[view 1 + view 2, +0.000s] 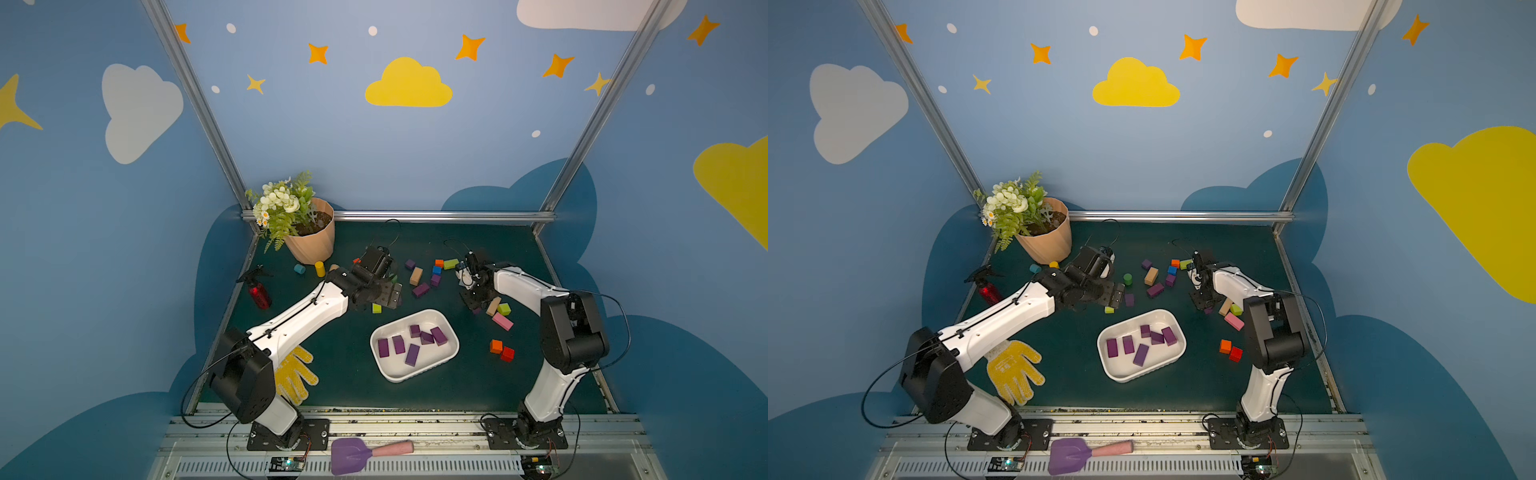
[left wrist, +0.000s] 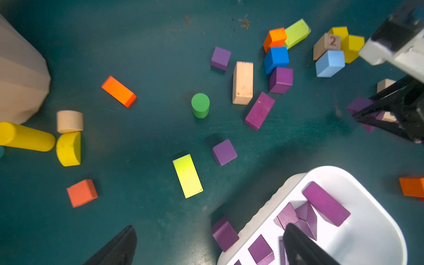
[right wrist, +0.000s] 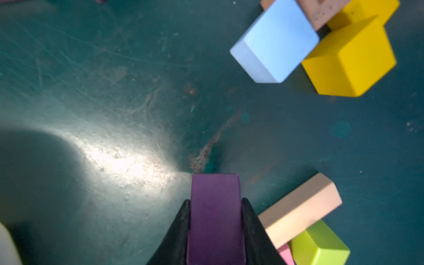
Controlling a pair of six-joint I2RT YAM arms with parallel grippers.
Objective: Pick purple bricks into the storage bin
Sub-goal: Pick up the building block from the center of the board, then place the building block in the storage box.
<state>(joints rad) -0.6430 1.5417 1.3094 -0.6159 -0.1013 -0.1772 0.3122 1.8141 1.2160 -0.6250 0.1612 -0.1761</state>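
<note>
The storage bin (image 1: 384, 376) (image 1: 1113, 376) is a white tray at mid-table with several purple bricks (image 1: 399, 345) lying in it. More purple bricks lie loose on the mat behind it (image 1: 420, 289) (image 1: 410, 264) (image 1: 435, 280). My left gripper (image 1: 390, 297) hangs open just behind and left of the bin. In the left wrist view its jaws stand wide apart over a purple cube (image 2: 223, 234) that rests against the bin's rim (image 2: 259, 213). My right gripper (image 1: 474, 304) (image 3: 215, 202) is low on the mat to the right, shut on an oblong purple brick (image 3: 215, 224).
A peach flowerpot (image 1: 311, 241) and a red spray bottle (image 1: 258, 291) stand at the back left. A yellow glove (image 1: 295, 374) lies under the left arm. Tan (image 3: 298, 211), lime (image 3: 319, 245) and pink (image 1: 502, 321) blocks crowd the right gripper. A purple scoop (image 1: 349, 455) lies on the front rail.
</note>
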